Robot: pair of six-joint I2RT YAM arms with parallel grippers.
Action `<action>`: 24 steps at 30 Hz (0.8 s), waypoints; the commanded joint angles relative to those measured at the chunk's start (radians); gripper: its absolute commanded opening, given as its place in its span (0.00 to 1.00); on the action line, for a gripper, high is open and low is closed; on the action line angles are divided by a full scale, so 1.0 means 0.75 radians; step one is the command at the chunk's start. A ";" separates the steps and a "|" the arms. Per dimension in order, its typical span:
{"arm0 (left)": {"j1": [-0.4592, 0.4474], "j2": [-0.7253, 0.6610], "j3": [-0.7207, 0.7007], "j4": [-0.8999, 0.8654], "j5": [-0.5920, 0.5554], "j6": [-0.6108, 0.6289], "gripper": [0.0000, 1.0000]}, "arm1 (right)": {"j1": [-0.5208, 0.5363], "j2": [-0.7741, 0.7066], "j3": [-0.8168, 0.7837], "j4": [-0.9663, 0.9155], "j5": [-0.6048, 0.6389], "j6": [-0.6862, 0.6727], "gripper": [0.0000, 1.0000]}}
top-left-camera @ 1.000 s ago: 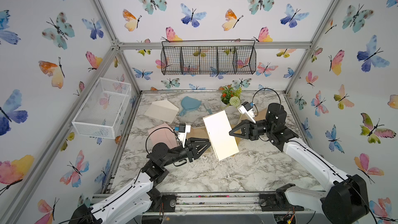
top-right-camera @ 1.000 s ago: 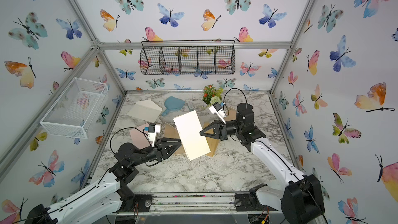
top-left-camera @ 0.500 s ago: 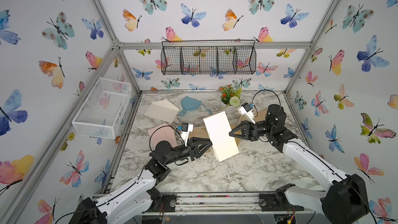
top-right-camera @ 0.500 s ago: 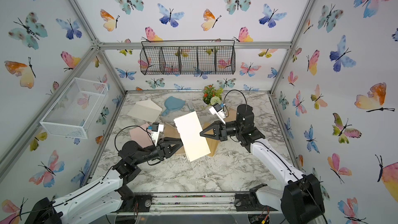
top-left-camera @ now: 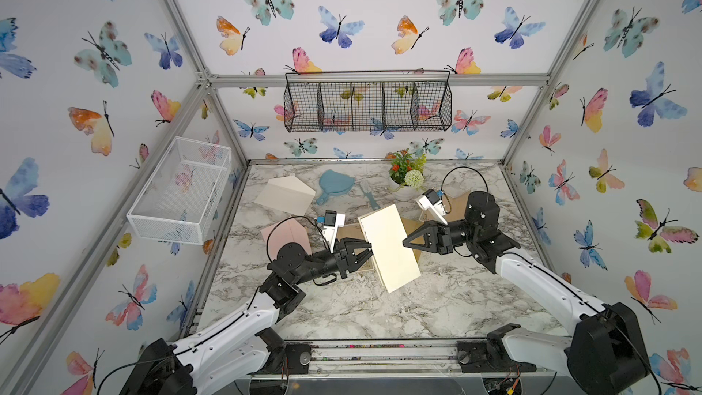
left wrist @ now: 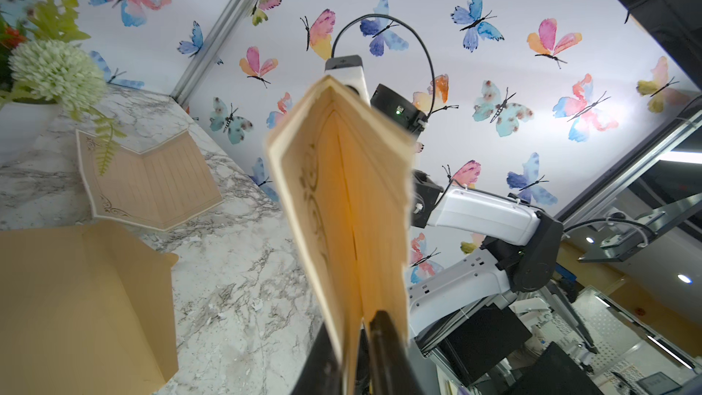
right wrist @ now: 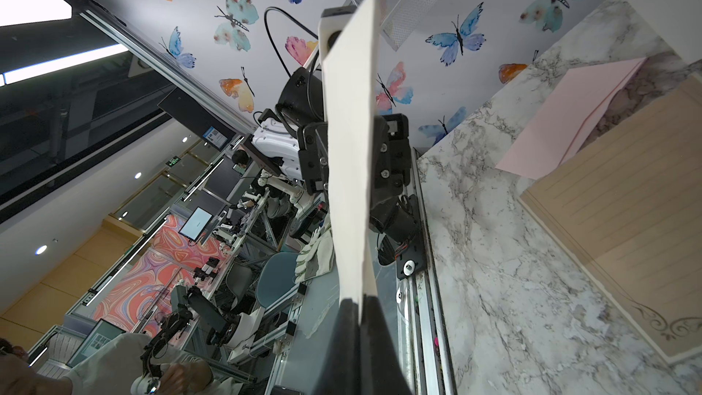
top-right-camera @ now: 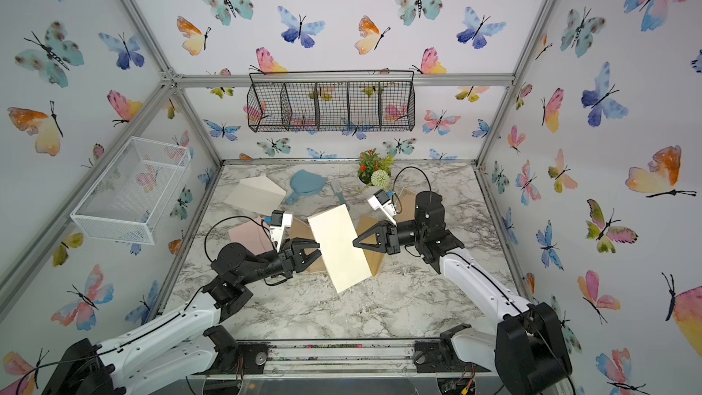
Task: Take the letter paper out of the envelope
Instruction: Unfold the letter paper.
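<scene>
Risk first: our left gripper [top-left-camera: 366,254] has its fingers closing on the open edge of the folded letter, held mid-frame above the table [top-left-camera: 380,309], where the ornamented inside [left wrist: 334,203] shows (one leaf or both, we cannot tell). If both are caught, we judge a pull could tear the letter or drag it from the right gripper [top-left-camera: 406,241], clamped on its opposite edge. Tan sheets [top-left-camera: 412,227] lie beneath, a pink envelope [top-left-camera: 285,233] at left, a plant [top-left-camera: 408,174] above centre; nothing blocks the pull.
</scene>
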 commanded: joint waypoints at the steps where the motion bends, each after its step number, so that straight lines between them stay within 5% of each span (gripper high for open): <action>1: -0.030 0.049 0.041 0.066 0.026 0.006 0.07 | 0.018 0.008 -0.017 0.084 0.004 0.030 0.01; 3: -0.048 0.075 0.052 0.069 0.018 0.007 0.02 | 0.019 0.008 -0.014 0.061 -0.001 0.017 0.18; 5: -0.050 0.091 0.072 0.024 -0.001 0.014 0.00 | 0.020 0.000 0.025 -0.089 0.013 -0.086 0.51; 7: -0.051 0.085 0.137 -0.197 -0.062 0.084 0.00 | 0.018 -0.007 0.115 -0.386 0.103 -0.265 0.71; 10: -0.054 0.025 0.229 -0.549 -0.272 0.194 0.00 | 0.017 -0.036 0.272 -0.772 0.334 -0.493 0.80; 17: -0.057 0.033 0.433 -1.107 -0.725 0.207 0.00 | 0.051 -0.168 0.458 -1.080 1.210 -0.360 0.79; 21: -0.075 0.179 0.524 -1.170 -0.770 0.164 0.00 | 0.381 -0.219 0.485 -1.105 1.708 -0.271 0.96; 24: -0.101 0.258 0.568 -1.172 -0.794 0.148 0.00 | 0.621 -0.151 0.508 -1.160 2.017 -0.208 0.99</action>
